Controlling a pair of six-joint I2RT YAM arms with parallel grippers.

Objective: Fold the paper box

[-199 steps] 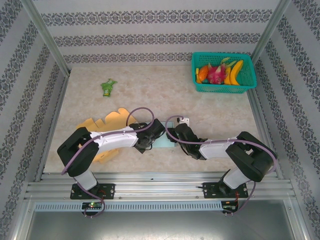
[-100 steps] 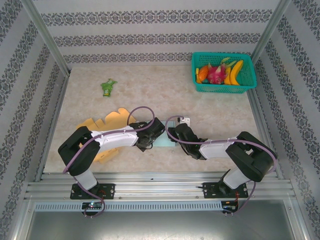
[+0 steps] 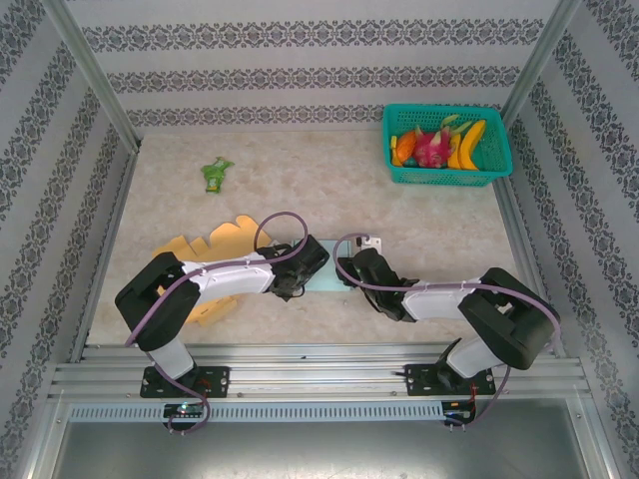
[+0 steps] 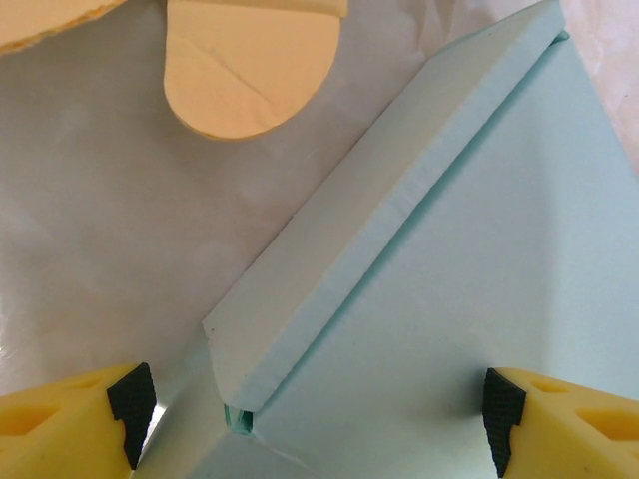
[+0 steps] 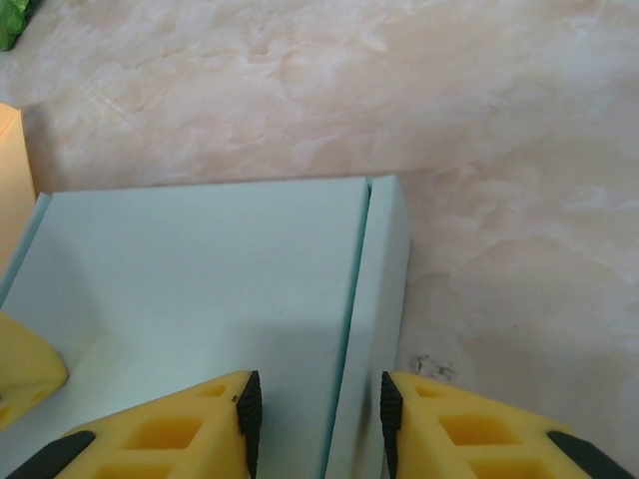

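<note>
Paper box point(image 3: 325, 283): pale green, low on bench point(image 3: 300, 190), front centre, between arms.
Left flap point(image 4: 379, 210) and right flap point(image 5: 387, 289) creased up; remainder apparently unfolded, early stage.
Left claw point(image 4: 315, 409): wide apart, astride sheet.
Right claw point(image 5: 319, 414): half apart astride right flap; cannot tell if pinching.

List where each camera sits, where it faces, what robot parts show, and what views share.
Top external: above, behind the arms, looking down at the table; both arms, left gripper and right gripper at the paper box.
Left wrist: on the left arm, facing down at the box's flap; left fingers wide apart.
Right wrist: on the right arm, facing down at the box's edge; right fingers.
Shared: all three show the box.
</note>
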